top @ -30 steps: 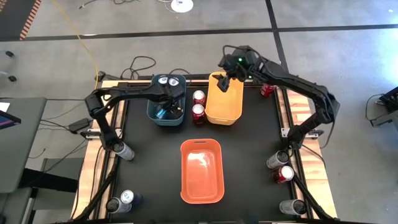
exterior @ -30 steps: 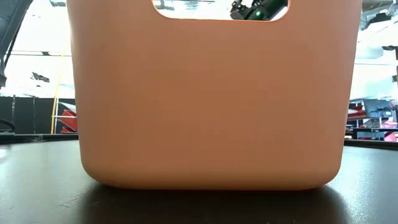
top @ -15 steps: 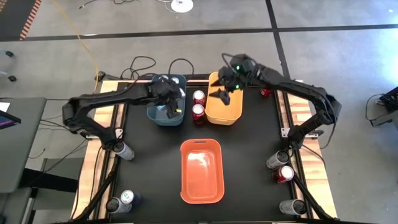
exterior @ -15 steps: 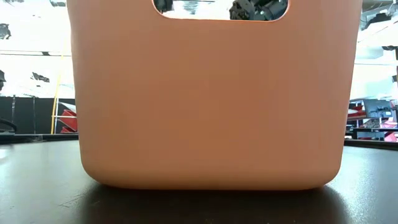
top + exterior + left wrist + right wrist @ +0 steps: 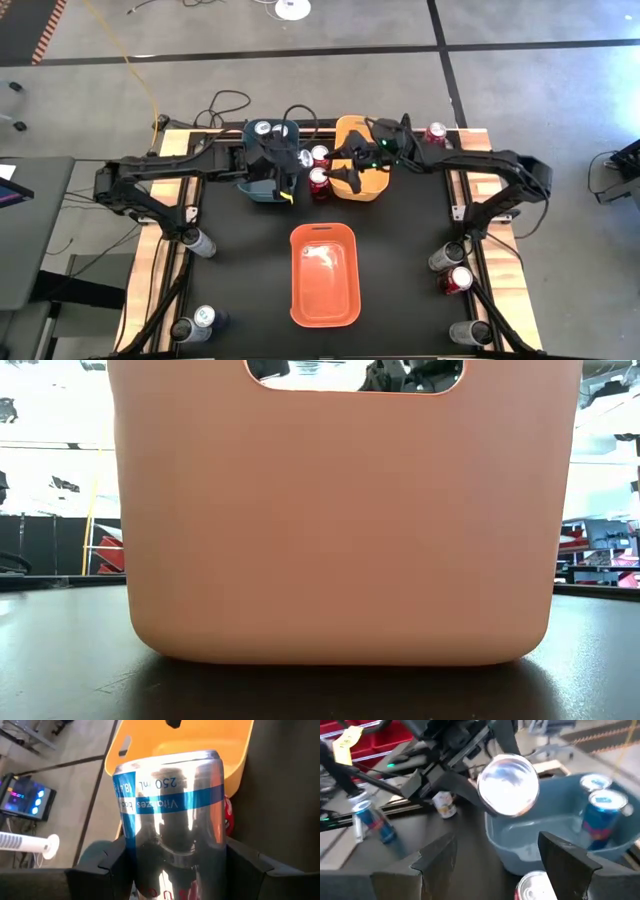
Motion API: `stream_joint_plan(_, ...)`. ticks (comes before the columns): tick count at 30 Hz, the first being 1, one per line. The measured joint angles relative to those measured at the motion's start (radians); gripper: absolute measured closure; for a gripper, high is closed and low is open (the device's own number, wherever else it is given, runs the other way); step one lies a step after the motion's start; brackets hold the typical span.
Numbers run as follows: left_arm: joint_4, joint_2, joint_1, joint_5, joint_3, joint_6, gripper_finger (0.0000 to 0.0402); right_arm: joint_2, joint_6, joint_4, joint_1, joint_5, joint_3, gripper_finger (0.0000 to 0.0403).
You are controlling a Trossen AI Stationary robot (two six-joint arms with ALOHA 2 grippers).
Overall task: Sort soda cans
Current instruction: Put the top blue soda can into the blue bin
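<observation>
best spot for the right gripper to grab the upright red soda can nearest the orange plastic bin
Probably grip that red soda can by its upper side wall, from above: it stands upright, blue bin and yellow bin flanking it, a second red can right behind. The open right gripper is beside it; the left gripper holds a blue and silver can nearby.

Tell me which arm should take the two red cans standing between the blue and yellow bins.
Right, probably. The right gripper is open and empty beside the red cans. The left gripper is shut on a blue-and-silver can at the blue bin.
</observation>
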Motion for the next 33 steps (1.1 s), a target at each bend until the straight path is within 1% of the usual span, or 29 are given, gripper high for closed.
stream_joint_plan(3,-0.012,0.000,-0.011,0.000,0.000,0.000,0.0176,-0.026,-0.011,-0.031,0.040,0.118,-0.004,0.0108)
stream_joint_plan(8,-0.017,0.000,-0.028,0.000,0.000,-0.026,0.0176,-0.083,-0.042,-0.117,0.100,0.352,-0.004,0.0108)
stream_joint_plan(11,-0.016,0.000,-0.038,0.000,0.000,-0.030,0.0176,-0.115,-0.069,-0.166,0.117,0.437,-0.011,0.0108)
stream_joint_plan(14,-0.019,0.000,-0.044,0.000,0.000,-0.044,0.0176,-0.160,-0.071,-0.132,0.107,0.476,-0.095,0.0108)
stream_joint_plan(16,-0.033,0.000,-0.044,0.001,0.000,-0.049,0.0176,-0.198,-0.062,-0.065,0.079,0.478,-0.171,0.0108)
stream_joint_plan(18,-0.038,0.000,-0.044,0.001,-0.003,-0.051,0.0176,-0.243,-0.038,0.049,0.044,0.469,-0.245,0.0108)
stream_joint_plan(19,-0.036,0.000,-0.044,0.001,-0.003,-0.049,0.0176,-0.264,-0.036,0.106,0.026,0.432,-0.278,0.0108)
stream_joint_plan(21,-0.019,0.000,-0.044,0.001,-0.003,-0.032,0.0176,-0.283,-0.032,0.221,-0.001,0.308,-0.330,0.0108)
stream_joint_plan(23,0.015,0.003,-0.044,0.000,-0.003,-0.015,0.0176,-0.276,-0.004,0.326,-0.006,0.186,-0.365,0.0108)
stream_joint_plan(24,0.032,0.006,-0.044,0.001,-0.003,-0.005,0.0176,-0.265,0.008,0.373,-0.004,0.151,-0.376,0.0108)
stream_joint_plan(29,0.069,0.034,-0.044,0.005,-0.003,0.039,0.0176,-0.188,0.034,0.471,0.021,0.144,-0.377,0.0108)
stream_joint_plan(33,0.081,0.069,-0.044,0.007,-0.003,0.047,0.0176,-0.145,0.004,0.519,0.042,0.142,-0.377,0.0108)
